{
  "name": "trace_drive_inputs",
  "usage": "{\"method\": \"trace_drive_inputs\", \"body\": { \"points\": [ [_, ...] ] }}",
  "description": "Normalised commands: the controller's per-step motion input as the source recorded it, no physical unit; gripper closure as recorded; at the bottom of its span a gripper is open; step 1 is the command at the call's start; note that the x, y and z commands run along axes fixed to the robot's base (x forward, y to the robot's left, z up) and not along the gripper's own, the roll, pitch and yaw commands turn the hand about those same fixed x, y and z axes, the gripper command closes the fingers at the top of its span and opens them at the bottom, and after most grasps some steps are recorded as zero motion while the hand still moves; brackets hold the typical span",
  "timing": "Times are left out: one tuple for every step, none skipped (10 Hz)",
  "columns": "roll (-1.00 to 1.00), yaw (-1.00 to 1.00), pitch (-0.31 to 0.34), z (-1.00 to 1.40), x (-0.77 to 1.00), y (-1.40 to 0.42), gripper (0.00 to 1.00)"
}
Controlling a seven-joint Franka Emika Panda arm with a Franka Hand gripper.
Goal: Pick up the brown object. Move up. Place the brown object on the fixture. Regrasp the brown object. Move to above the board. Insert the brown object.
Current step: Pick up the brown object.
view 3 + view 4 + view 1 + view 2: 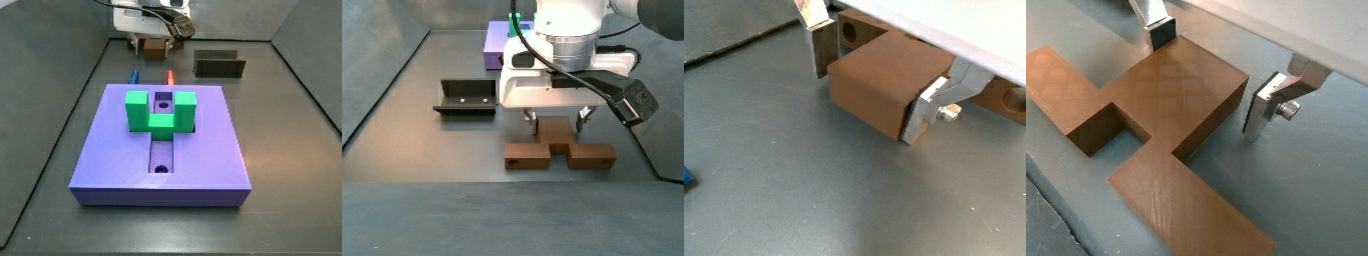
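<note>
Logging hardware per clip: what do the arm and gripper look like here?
The gripper has a white boxy body under a round white and grey wrist, with black cables looping past it and a dark camera module on its side. Its fingers are flat silver plates with dark pads, bolted on with a visible screw.
</note>
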Motion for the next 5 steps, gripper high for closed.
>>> {"method": "trace_drive_inputs", "body": {
  "points": [
    [0.00, 0.00, 0.000, 0.00, 0.00, 0.00, 1.00],
    [0.00, 0.00, 0.000, 0.00, 0.00, 0.00, 1.00],
    [0.00, 0.00, 0.000, 0.00, 0.00, 0.00, 1.00],
    [0.00, 0.00, 0.000, 0.00, 0.00, 0.00, 1.00],
    [0.00, 0.00, 0.000, 0.00, 0.00, 0.00, 1.00]
  ]
}}
